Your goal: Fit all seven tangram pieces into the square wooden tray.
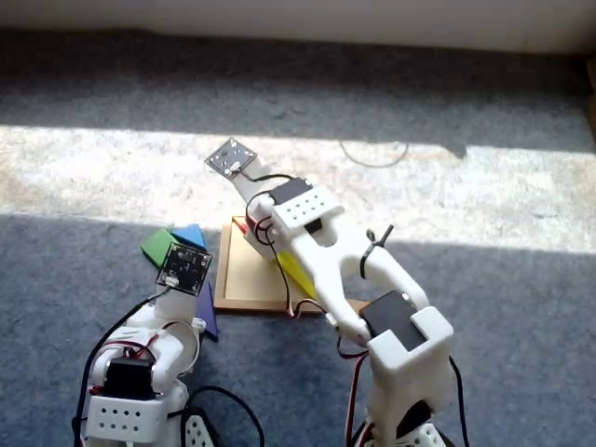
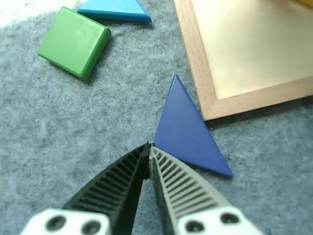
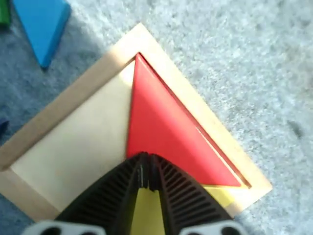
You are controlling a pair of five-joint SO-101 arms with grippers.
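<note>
Now your left gripper (image 2: 148, 149) is clamped shut on nothing, its tip at the dark blue triangle (image 2: 188, 132); your right gripper (image 3: 145, 159), likewise closed, hangs over the red triangle (image 3: 166, 132) in the tray (image 3: 63, 105).

My left gripper (image 2: 148, 149) has its fingers pressed together, tips touching the dark blue triangle (image 2: 188, 132) on the grey carpet (image 2: 49, 122). That triangle lies just beside the tray (image 2: 193, 49). Beyond it I see a green square (image 2: 73, 41) and a light blue triangle (image 2: 117, 10).

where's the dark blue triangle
In the left wrist view the dark blue triangle lies on the carpet beside a corner of the wooden tray, with the left gripper at its edge.
</note>
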